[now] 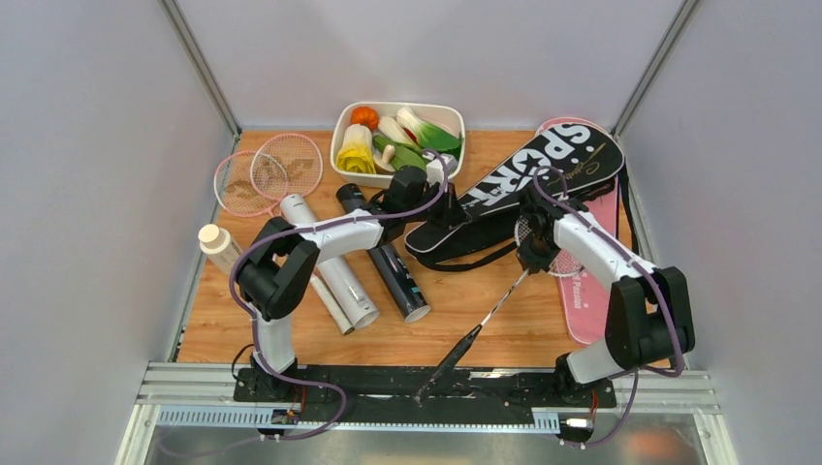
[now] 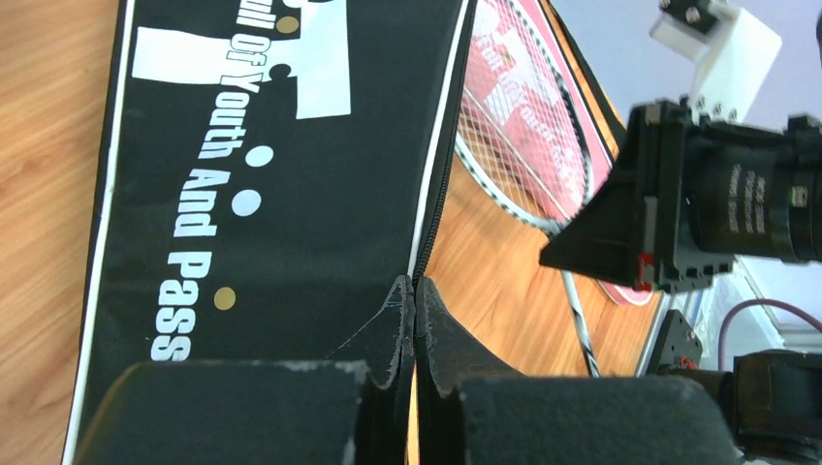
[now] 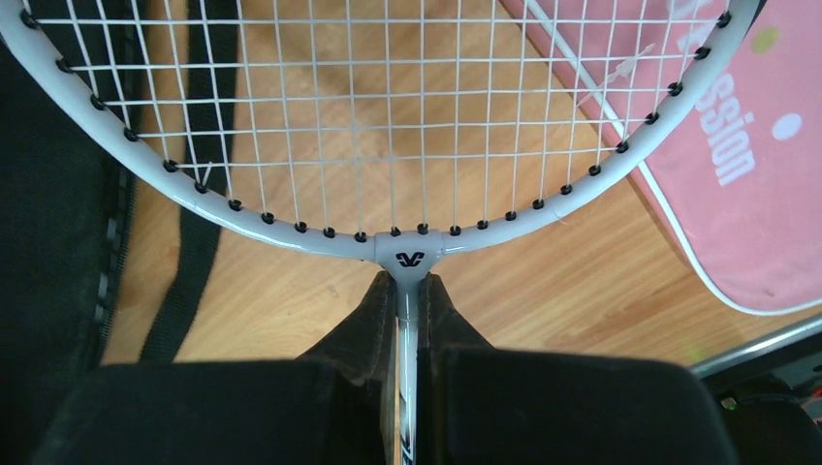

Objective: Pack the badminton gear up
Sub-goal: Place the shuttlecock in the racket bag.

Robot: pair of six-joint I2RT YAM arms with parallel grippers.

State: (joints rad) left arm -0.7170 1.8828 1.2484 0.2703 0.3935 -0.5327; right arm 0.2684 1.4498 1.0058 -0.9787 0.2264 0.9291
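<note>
My right gripper is shut on the silver racquet at the top of its shaft, just below the white head. The head hangs over wood and the edge of the pink cover. My left gripper is shut on the zipper edge of the black "SPORT" cover. Two pink racquets lie at the back left. A white tube and a black tube lie under the left arm. No shuttlecocks show.
A white tray of toy vegetables stands at the back centre. A small clear bottle with a cream cap lies at the left edge. A thinner white tube lies beside the white one. The right arm is close to the left gripper.
</note>
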